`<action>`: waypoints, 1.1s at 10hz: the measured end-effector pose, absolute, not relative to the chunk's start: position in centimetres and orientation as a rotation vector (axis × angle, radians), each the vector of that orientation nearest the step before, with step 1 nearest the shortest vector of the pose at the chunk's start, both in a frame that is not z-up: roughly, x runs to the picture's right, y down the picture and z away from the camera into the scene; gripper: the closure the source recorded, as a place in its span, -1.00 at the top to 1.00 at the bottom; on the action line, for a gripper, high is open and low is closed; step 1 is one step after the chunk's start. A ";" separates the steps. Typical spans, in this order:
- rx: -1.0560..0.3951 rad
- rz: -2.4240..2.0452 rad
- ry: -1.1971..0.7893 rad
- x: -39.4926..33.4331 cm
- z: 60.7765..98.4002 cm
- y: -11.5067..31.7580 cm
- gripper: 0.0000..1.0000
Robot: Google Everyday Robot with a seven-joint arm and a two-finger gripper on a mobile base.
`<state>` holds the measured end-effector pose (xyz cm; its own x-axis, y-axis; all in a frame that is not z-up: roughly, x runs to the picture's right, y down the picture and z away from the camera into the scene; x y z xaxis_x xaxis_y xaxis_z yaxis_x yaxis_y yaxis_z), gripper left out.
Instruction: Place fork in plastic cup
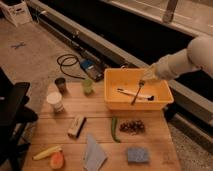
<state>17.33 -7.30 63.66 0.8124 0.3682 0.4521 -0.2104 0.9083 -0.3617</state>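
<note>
Fork (136, 93) is held tilted above the yellow bin (111, 100), right of centre, crossing a pale-handled utensil (131, 93). Its upper end is pinched by the gripper (145, 77), just above. Plastic cup (88, 86) is placed left of the bin, on the wooden table (100, 125).

The desk (100, 117) is matt, pale wood planking. At its 2 o'clock the smooth, pale-shelled gripper (144, 80) clasps the thin, dull-grey metal fork (136, 94) over a smooth yellow plastic bin (155, 104). At 11 o'clock, the plastic cup (88, 86) looks translucent light green.
</note>
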 end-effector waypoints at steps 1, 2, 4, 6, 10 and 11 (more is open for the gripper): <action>-0.303 0.310 -0.587 15.4 63.6 -9.4 -1.00; -0.303 0.306 -0.639 13.0 63.5 -11.5 -1.00; -0.302 0.306 -0.656 12.2 63.5 -12.3 -1.00; -0.301 0.310 -0.655 12.4 63.5 -12.3 -1.00; -0.302 0.305 -0.651 12.3 63.6 -12.2 -1.00; -0.264 0.284 -0.623 12.1 63.8 -12.5 -1.00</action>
<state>12.11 -12.52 63.80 0.7762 0.3374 0.5326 -0.1801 0.9282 -0.3255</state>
